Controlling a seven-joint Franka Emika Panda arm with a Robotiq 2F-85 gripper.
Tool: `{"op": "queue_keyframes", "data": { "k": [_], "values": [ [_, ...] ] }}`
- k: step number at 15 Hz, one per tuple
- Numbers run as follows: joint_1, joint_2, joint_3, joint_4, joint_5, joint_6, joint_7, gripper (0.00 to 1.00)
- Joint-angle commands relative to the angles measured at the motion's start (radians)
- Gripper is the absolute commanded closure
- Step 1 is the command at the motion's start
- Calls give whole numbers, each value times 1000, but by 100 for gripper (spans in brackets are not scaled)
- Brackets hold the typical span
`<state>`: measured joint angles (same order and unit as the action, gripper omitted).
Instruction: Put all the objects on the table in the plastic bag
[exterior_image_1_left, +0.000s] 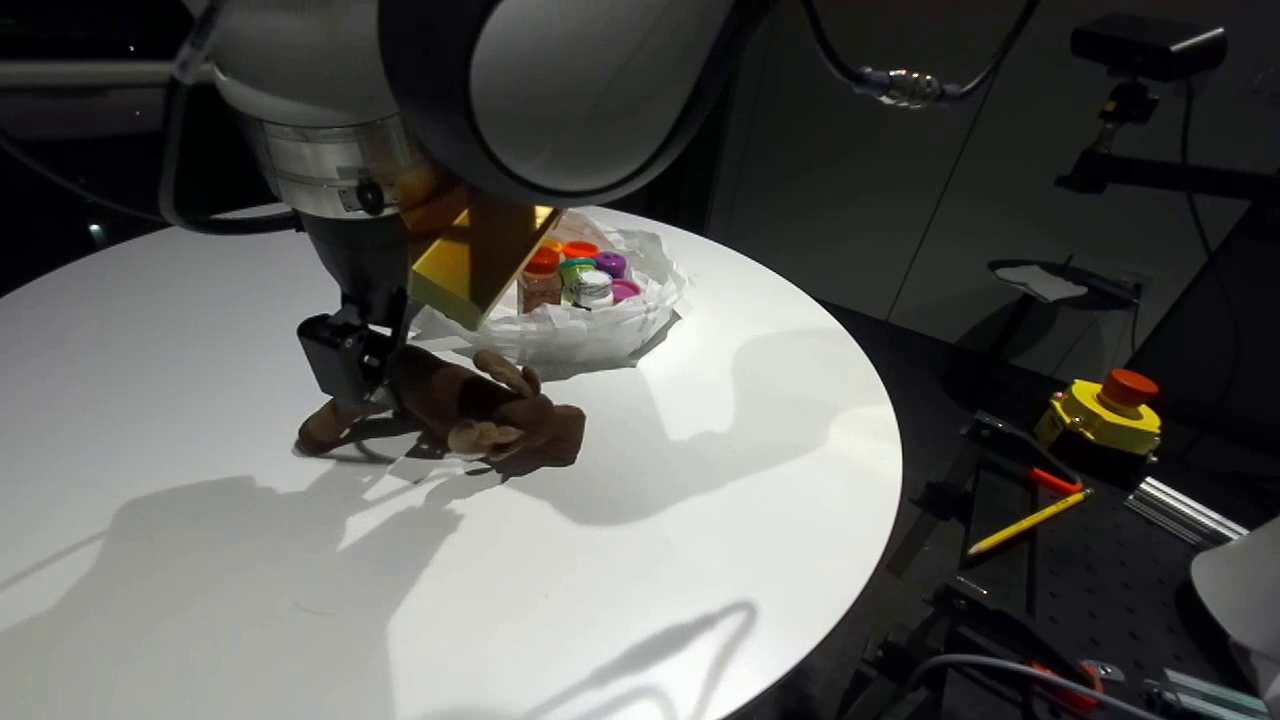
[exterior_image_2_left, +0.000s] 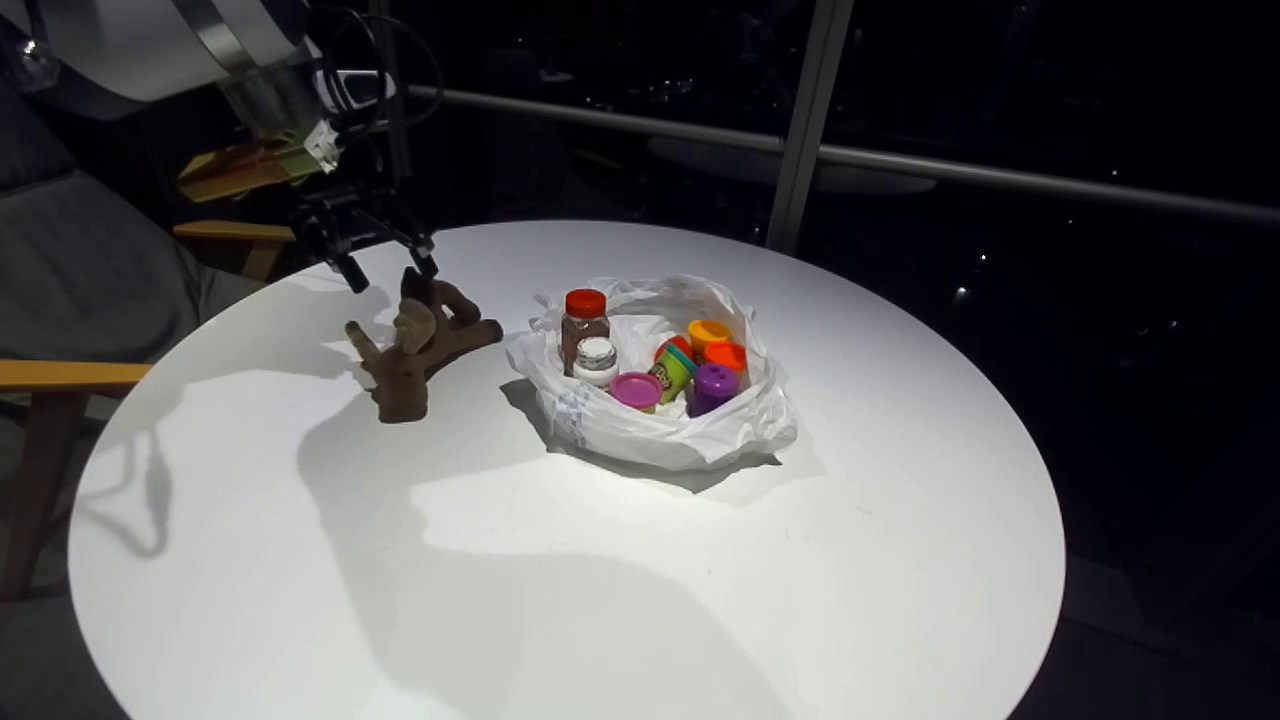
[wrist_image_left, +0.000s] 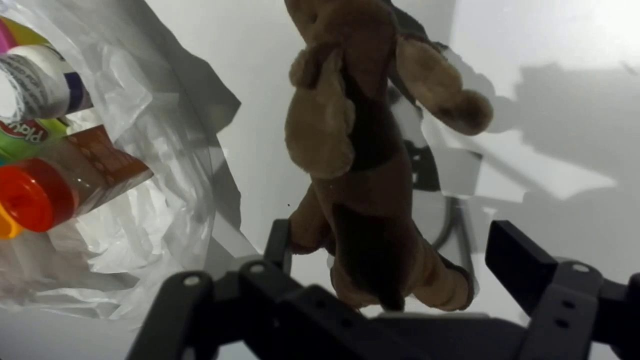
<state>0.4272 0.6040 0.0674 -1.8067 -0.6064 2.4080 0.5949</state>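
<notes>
– In an exterior view, why does the brown toy (exterior_image_1_left: 450, 398) lie on the worktop (exterior_image_1_left: 540, 590)?
– Presumably awaiting bagging; the arm (exterior_image_1_left: 440, 90) hangs over it.
– And, in an exterior view, the plastic bag (exterior_image_2_left: 660, 442)?
– Gaping, likely for easy drops; cups (exterior_image_2_left: 672, 376) and a white-capped bottle (exterior_image_2_left: 597, 364) sit inside.
– Wrist view?
– The pincer (wrist_image_left: 392, 242) is spread, pointing down, framing the toy's hind end; holding nothing, contact unclear.

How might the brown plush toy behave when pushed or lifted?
The fuzzy, padded-looking brown plush toy would probably squash when gripped. Its ear and outspread legs may dangle once lifted. Those spread legs would likely keep it from rolling.
</notes>
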Motion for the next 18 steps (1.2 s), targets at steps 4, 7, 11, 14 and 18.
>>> {"op": "queue_keyframes", "data": {
  "k": [4, 7, 11, 14, 18],
  "values": [
    [-3, 95, -49, 91, 44, 14, -66, 42],
    [-4, 105, -61, 98, 71, 13, -83, 66],
    [2, 43, -62, 73, 134, -25, -115, 90],
    [26, -58, -83, 38, 139, -59, -65, 89],
    [65, -205, -147, 19, 15, -76, 81, 88]
  ]
}}
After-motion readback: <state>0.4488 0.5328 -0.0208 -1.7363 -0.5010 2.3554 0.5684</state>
